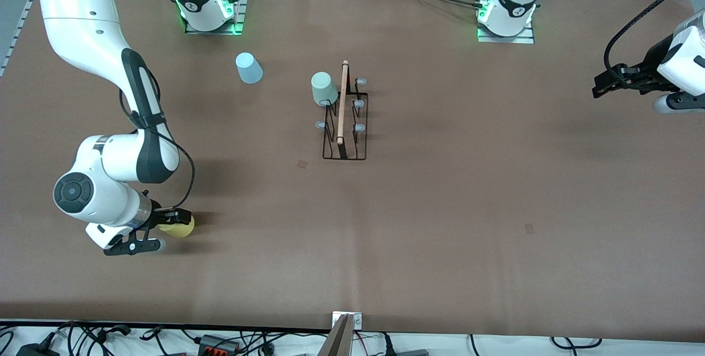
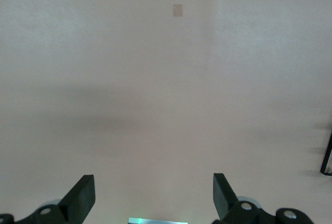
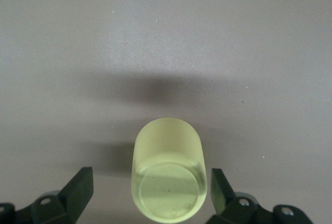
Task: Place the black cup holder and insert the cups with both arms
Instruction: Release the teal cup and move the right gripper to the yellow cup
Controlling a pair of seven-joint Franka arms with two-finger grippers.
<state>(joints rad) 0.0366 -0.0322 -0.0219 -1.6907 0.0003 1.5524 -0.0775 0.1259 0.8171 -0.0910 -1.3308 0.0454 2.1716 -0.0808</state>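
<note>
Right hand open astride yellow cup; left hand waits open.

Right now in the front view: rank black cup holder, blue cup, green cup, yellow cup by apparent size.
1. black cup holder, clearly largest.
2. blue cup and green cup: look alike, no ranking.
3. yellow cup: shows smallest, but the right gripper partly covers it, so unsure.

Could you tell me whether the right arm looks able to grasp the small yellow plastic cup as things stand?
Probably yes: the right gripper is open with the yellow plastic cup between its fingers, nothing blocking, apparently not yet touching it.
</note>
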